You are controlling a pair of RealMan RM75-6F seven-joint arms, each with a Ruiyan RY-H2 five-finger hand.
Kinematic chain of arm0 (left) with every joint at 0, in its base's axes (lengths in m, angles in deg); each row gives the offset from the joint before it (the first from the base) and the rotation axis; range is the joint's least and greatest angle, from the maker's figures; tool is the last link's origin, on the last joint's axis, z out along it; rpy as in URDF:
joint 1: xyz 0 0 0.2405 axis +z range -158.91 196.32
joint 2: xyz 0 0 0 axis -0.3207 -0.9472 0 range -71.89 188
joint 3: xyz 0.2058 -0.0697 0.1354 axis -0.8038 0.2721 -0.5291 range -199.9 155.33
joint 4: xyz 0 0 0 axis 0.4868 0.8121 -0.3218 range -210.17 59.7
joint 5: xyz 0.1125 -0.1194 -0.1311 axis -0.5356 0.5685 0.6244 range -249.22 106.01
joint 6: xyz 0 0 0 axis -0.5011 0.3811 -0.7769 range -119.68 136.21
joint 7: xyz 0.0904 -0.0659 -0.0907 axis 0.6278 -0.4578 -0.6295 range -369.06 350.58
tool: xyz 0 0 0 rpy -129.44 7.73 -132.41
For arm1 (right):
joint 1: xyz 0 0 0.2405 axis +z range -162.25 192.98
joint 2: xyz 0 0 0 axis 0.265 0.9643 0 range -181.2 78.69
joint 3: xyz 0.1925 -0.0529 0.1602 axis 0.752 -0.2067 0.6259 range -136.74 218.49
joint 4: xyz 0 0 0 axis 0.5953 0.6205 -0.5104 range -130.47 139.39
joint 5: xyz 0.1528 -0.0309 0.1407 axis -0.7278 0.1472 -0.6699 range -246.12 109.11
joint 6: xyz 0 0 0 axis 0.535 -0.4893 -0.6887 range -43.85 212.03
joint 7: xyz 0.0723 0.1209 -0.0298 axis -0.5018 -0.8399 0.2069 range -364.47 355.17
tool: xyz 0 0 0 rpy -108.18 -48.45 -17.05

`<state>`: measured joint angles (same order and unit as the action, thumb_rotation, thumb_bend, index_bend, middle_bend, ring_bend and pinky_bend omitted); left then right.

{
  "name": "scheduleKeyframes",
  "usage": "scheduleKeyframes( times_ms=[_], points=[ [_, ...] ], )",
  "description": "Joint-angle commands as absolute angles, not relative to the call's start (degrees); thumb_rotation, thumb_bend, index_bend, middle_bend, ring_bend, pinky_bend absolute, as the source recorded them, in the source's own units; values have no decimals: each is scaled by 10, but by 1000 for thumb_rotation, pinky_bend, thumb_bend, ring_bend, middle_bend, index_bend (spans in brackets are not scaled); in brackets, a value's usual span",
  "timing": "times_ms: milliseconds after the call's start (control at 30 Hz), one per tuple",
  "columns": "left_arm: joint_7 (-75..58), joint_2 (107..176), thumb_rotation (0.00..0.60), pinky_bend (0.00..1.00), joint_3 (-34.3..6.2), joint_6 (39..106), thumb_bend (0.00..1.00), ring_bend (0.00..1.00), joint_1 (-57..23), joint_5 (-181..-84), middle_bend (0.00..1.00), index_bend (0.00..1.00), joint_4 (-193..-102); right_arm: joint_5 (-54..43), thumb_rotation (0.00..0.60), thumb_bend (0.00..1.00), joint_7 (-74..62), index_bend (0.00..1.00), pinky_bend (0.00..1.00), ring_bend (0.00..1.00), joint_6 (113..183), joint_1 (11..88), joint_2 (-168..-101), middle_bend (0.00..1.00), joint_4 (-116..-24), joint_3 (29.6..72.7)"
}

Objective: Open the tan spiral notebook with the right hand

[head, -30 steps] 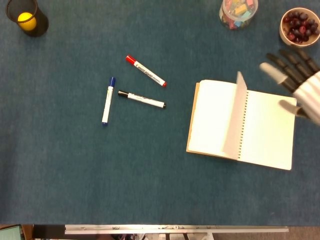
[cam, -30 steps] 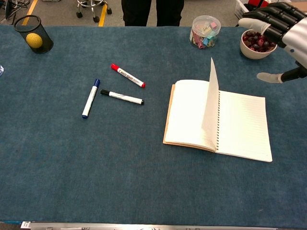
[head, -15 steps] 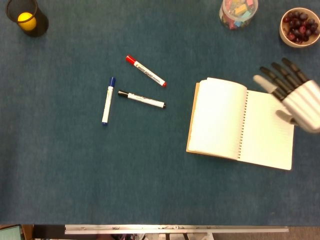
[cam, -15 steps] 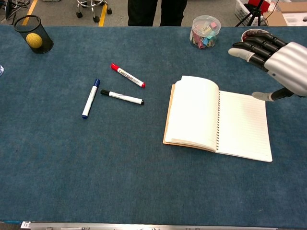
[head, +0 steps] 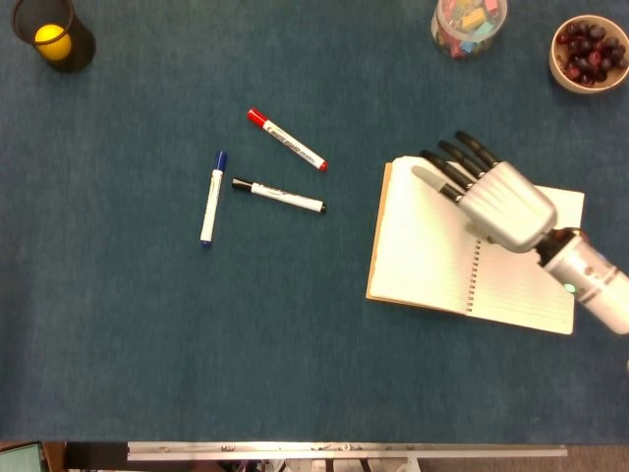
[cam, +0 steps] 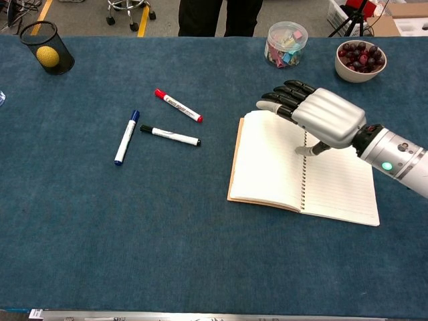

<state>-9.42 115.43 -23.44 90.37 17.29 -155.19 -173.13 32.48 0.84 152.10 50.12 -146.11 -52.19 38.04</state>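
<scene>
The right hand (cam: pixel 319 117) is hovering flat over the open tan spiral notebook (cam: pixel 267 160), fingers extended, gripping nothing. Its thin pages are looking light and floppy, likely best pressed near the spiral.

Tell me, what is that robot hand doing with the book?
The robot's right hand is stretched out flat, palm down, over the tan spiral notebook. The notebook lies open on the blue table, pages flat. The hand holds nothing. Three markers lie off to the side, untouched.

Blue felt-covered table (cam: pixel 200 254)
</scene>
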Motion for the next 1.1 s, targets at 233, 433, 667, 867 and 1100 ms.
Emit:
scheduleKeyframes(
  times_ms=[233, 433, 667, 867, 1100],
  points=[
    [-100, 1153, 600, 57, -235, 906, 484, 29, 175, -1553, 80, 98, -1728, 326, 600, 139, 21, 9, 21, 2, 1498, 518, -1500, 81, -495, 376],
    [-104, 1152, 600, 57, -234, 909, 484, 29, 177, -1552, 80, 97, -1726, 332, 600, 139, 14, 9, 21, 2, 1520, 518, -1491, 81, -503, 375],
    [-107, 1154, 600, 57, -228, 903, 484, 29, 171, -1548, 80, 98, -1720, 299, 600, 139, 13, 9, 21, 2, 1575, 482, -1410, 81, -575, 394],
    [-101, 1159, 600, 57, -220, 895, 484, 29, 157, -1552, 80, 98, -1717, 246, 600, 146, 62, 20, 24, 10, 1605, 427, -1304, 101, -679, 403],
    [-83, 1181, 600, 57, -207, 906, 484, 30, 146, -1564, 80, 98, -1700, 187, 600, 187, 94, 136, 181, 127, 1651, 354, -1211, 201, -780, 405]
  ],
)
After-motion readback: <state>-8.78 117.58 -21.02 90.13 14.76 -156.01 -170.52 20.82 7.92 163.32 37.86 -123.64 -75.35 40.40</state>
